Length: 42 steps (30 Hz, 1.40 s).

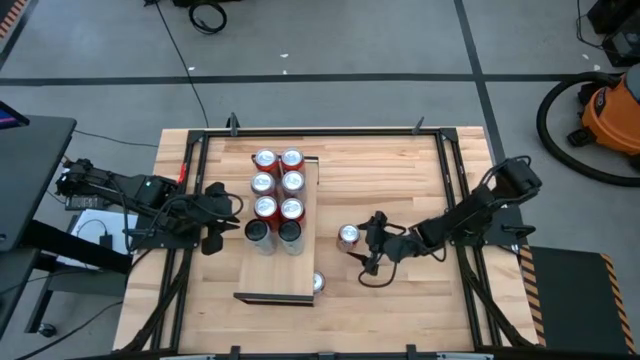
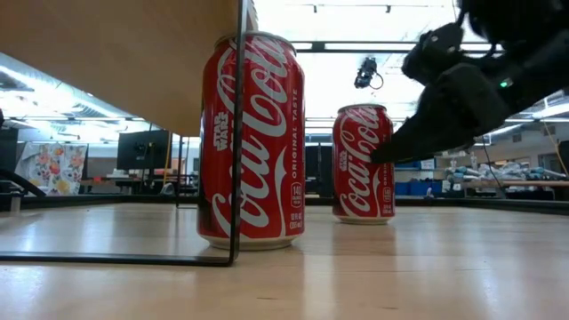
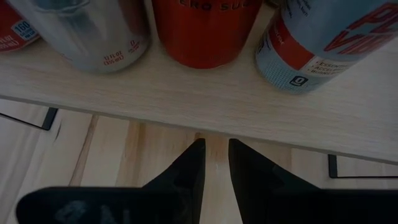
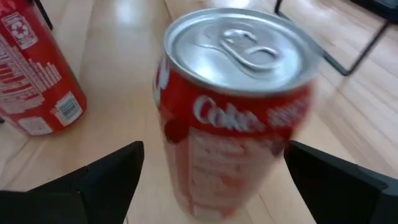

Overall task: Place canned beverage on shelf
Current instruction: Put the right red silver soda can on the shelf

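— Where does the right gripper (image 1: 368, 243) stand?
— Out over the middle of the table (image 1: 420, 180), just right of the shelf's long right edge. Its fingers (image 4: 106, 177) are spread wide, one on each side of a red cola can (image 1: 348, 236) that stands upright on the wood. In the right wrist view there is a gap between each finger and the can's wall, so nothing is pinched.

— And the shelf (image 1: 275, 275) itself?
— It is a pale board on a thin dark frame, running from the table's far half toward the near edge. Eight cans (image 1: 277, 196) stand in two rows on its far half; the near half is bare.

— Any other can off the shelf?
— Yes, a second red can (image 1: 318, 283) stands on the table by the shelf's near right corner, partly under the board.

— What about the left gripper (image 1: 225, 218)?
— It sits at the shelf's left edge, beside the nearest cans, its fingers (image 3: 189, 165) pressed nearly together and holding nothing.
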Each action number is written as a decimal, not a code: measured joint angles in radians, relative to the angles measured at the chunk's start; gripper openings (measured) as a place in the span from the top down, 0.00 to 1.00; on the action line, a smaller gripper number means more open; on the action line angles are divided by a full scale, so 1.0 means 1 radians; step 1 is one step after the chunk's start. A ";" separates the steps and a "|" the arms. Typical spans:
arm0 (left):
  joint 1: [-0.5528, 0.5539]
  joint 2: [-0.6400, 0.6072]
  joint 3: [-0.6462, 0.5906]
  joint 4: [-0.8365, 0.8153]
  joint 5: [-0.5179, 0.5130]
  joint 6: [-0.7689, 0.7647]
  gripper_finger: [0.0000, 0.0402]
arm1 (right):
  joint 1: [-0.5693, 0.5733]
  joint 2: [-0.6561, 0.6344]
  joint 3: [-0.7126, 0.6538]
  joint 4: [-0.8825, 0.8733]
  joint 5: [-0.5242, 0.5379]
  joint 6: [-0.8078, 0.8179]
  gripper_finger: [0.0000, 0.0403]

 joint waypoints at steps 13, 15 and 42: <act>0.000 0.000 0.000 -0.002 0.000 -0.010 0.80 | -0.071 0.058 0.018 0.101 -0.098 0.028 0.15; 0.000 0.000 0.000 -0.001 0.000 -0.009 0.80 | -0.062 0.060 0.017 0.126 -0.121 0.022 0.20; 0.000 0.000 0.000 -0.018 0.001 -0.026 0.80 | 0.119 0.054 0.733 -0.702 -0.008 -0.049 0.20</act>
